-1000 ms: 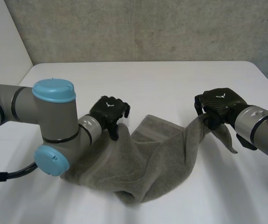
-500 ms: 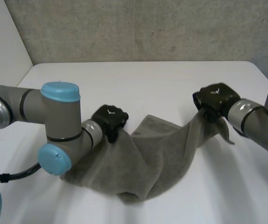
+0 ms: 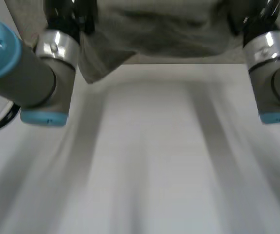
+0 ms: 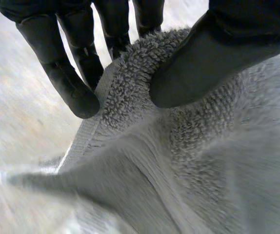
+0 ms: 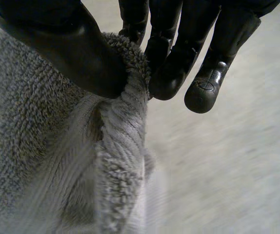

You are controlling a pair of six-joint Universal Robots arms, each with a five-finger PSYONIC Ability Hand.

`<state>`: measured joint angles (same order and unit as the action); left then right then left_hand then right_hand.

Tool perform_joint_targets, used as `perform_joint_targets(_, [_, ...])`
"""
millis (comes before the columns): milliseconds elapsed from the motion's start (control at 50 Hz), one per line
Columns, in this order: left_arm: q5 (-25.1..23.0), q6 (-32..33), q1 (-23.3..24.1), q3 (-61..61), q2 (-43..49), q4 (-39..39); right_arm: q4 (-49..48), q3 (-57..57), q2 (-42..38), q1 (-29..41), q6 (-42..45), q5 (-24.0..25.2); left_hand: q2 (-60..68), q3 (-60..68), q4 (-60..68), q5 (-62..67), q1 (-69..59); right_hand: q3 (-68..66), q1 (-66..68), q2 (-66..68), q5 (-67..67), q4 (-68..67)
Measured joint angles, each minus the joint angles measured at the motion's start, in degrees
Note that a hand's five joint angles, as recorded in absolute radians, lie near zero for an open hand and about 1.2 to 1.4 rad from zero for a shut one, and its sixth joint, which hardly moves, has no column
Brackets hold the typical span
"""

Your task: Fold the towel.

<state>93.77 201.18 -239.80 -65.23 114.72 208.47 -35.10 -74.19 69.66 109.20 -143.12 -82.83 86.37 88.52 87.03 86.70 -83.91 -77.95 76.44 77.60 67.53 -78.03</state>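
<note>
High above the white table, the grey terry-cloth towel hangs spread between both arms, clear of the surface. The black left hand pinches its upper edge between thumb and fingers. The black right hand clamps a bunched corner the same way. Both holds look shallow and close to the hem, so the cloth's weight or a sharp swing could pull one corner free. That would leave the towel dangling from one hand and the fold skewed.
</note>
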Motion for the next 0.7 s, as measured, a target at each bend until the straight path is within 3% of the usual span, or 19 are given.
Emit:
perform_joint_targets(140, [-0.49,0.97,-0.10,-11.68,2.27,-4.47,17.92,-1.99,-3.70,0.40,0.38,1.58,0.00,0.08,0.46,0.00,0.00,0.00,0.00,0.05,0.00,0.00])
perform_joint_targets(300, [-0.54,5.83,-0.03,-23.62,4.09,-7.92,30.71,-7.85,-6.69,-0.13,0.42,2.38,0.00,0.17,0.46,-0.01,0.00,0.00,0.00,0.05,0.00,0.00])
perform_joint_targets(420, [-0.53,11.59,0.57,-30.07,4.25,-8.38,32.96,-13.16,-8.50,-0.38,0.42,2.08,0.00,0.19,0.46,0.00,0.00,0.25,0.00,-0.10,-0.17,0.24])
perform_joint_targets(580, [-0.46,13.76,1.13,-33.08,3.21,-8.28,32.11,-17.51,-8.69,-0.40,-0.33,1.20,0.00,0.19,0.46,0.00,0.00,30.67,-29.76,-30.28,-30.87,30.59])
perform_joint_targets(700, [-0.41,13.55,0.83,-33.03,2.73,-8.19,31.98,-18.07,-8.01,-0.49,-0.88,0.63,0.00,0.19,0.46,0.00,0.00,37.89,-35.80,-37.08,-38.92,38.54])
